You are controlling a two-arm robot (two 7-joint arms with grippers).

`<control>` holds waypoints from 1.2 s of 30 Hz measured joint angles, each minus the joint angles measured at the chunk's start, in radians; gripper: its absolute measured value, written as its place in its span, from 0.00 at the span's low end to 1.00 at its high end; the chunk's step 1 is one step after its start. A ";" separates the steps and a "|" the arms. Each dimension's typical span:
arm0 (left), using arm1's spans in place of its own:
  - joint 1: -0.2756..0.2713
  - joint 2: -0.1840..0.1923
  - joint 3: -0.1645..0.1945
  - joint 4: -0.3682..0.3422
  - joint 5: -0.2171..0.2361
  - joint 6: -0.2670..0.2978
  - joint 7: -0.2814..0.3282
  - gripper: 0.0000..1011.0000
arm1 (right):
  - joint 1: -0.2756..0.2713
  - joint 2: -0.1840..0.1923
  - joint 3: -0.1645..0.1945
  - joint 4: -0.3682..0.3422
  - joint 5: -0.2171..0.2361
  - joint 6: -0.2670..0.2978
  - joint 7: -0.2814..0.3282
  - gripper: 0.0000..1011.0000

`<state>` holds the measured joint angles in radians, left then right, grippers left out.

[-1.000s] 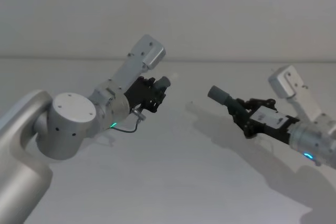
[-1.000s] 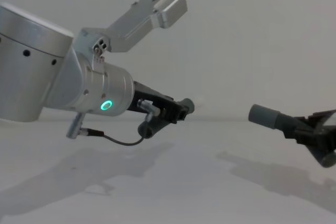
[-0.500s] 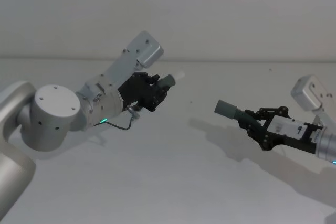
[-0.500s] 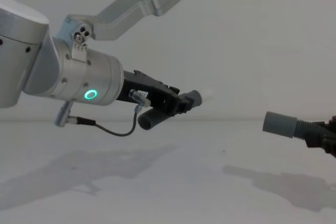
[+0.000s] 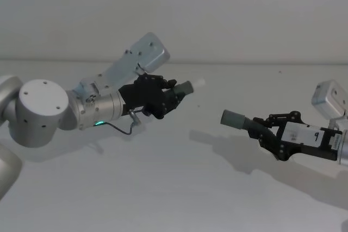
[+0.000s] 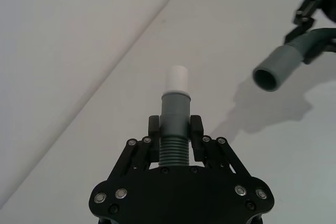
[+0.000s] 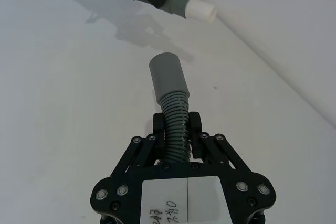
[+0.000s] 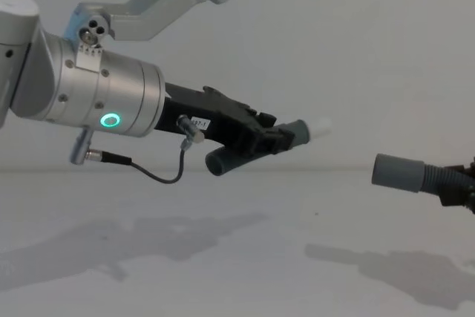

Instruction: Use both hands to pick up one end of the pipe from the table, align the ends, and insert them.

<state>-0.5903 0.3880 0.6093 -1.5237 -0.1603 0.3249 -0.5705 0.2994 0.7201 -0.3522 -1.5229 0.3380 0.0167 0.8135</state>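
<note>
Head view: w/ L gripper (image 5: 172,98) clamped on white-tip pipe (image 5: 186,87), R gripper (image 5: 262,129) on socket pipe (image 5: 232,117), level axes before pushing.

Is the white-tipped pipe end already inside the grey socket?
No, the white-tipped end in the left hand is apart from the grey socket in the right hand.

We see open air between the white-ringed end (image 5: 198,83) jutting ahead of our left gripper (image 5: 174,96) and the grey socket collar (image 5: 232,118) ahead of our right gripper (image 5: 262,130). Each gripper's jaws are taken up by its piece of pipe (image 6: 175,140). The table (image 5: 163,188) lies well beneath both.
</note>
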 joint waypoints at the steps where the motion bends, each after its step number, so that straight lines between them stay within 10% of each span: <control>1: -0.002 0.003 0.002 0.000 -0.002 -0.007 -0.010 0.33 | 0.001 0.002 -0.001 -0.001 0.001 -0.003 0.004 0.26; 13: -0.033 0.057 0.034 0.007 -0.029 -0.112 -0.154 0.33 | 0.008 0.025 -0.012 -0.013 0.010 -0.024 0.032 0.26; 36: -0.030 0.133 0.064 -0.030 -0.032 -0.155 -0.214 0.33 | 0.030 0.054 -0.042 -0.019 0.022 -0.029 0.074 0.26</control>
<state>-0.6204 0.5214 0.6733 -1.5541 -0.1918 0.1703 -0.7841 0.3290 0.7742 -0.3945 -1.5423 0.3602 -0.0124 0.8874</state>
